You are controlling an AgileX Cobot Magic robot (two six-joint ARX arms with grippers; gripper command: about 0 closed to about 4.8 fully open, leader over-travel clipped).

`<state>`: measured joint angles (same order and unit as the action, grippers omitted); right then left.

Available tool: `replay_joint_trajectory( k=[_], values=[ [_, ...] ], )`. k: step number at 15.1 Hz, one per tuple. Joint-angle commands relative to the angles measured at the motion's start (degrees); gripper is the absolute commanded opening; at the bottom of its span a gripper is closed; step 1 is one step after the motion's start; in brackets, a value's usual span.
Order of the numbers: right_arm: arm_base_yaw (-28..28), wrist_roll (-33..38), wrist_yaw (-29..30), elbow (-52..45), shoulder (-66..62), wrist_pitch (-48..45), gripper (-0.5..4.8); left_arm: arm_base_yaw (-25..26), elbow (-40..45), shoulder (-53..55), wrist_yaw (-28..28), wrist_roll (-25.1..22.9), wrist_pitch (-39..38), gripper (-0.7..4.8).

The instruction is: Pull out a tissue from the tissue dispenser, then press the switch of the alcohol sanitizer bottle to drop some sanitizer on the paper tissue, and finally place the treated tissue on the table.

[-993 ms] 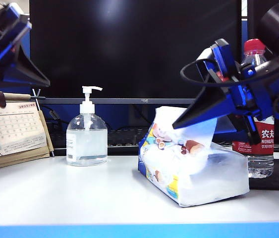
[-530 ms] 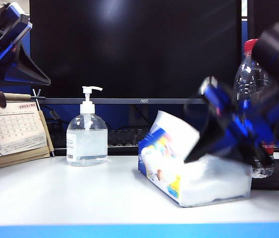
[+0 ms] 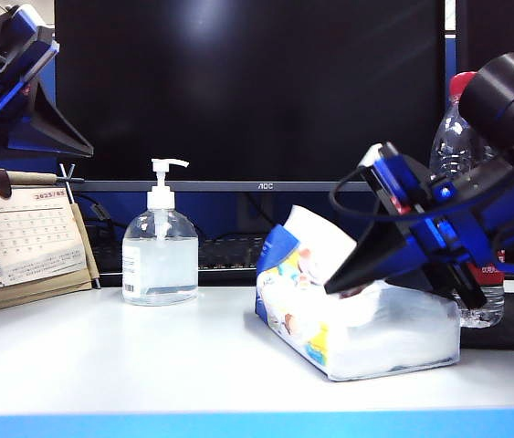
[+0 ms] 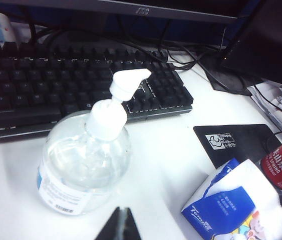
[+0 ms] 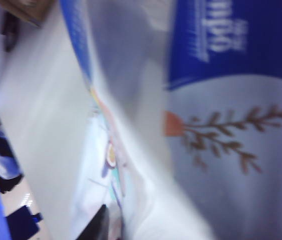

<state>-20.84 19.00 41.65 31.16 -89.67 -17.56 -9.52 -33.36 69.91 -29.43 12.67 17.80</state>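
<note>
- Step in hand, as I judge it: the first one, drawing a tissue out of the tissue dispenser (image 3: pixel 357 324), which lies on the worktop (image 3: pixel 147 365) right of centre.
- Right tool (image 3: pixel 334 287) has its tip down at the top of the pack, fingers nearly together; the blurred right wrist view fills with the pack's print, so whether it grasps a sheet I cannot tell.
- White material (image 3: pixel 325 237) stands up at the printed end; tissue or wrapper flap, unclear.
- Left tool (image 4: pixel 120 225) hangs raised off to the left of the alcohol sanitizer bottle (image 3: pixel 159 260), fingers clenched together on nothing; the switch (image 4: pixel 125 85) is untouched.
- Next move calls for a firm pinch on one sheet, then a lift clear without dragging the soft pack.
</note>
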Motion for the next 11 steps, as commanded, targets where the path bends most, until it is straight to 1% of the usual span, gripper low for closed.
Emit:
replay_joint_trajectory(
  k=[1,5,9,11],
  values=[
    [-0.07,0.92,0.7,0.44,0.13,-2.49,-0.03,0.0,-0.15,-0.17,-1.14,-0.24,0.68,-0.05],
    [-0.07,0.9,0.48,0.55,2.93,-2.47,-0.02,0.0,-0.17,-0.17,-2.78,-0.22,0.72,-0.05],
    [-0.07,0.87,0.5,1.2,9.88,-2.1,-0.01,0.0,-0.15,-0.17,-2.84,-0.15,0.7,-0.05],
    [-0.07,0.79,0.46,1.18,9.94,-1.01,-0.01,0.0,-0.17,-0.2,-2.95,-0.02,0.72,-0.05]
  ],
)
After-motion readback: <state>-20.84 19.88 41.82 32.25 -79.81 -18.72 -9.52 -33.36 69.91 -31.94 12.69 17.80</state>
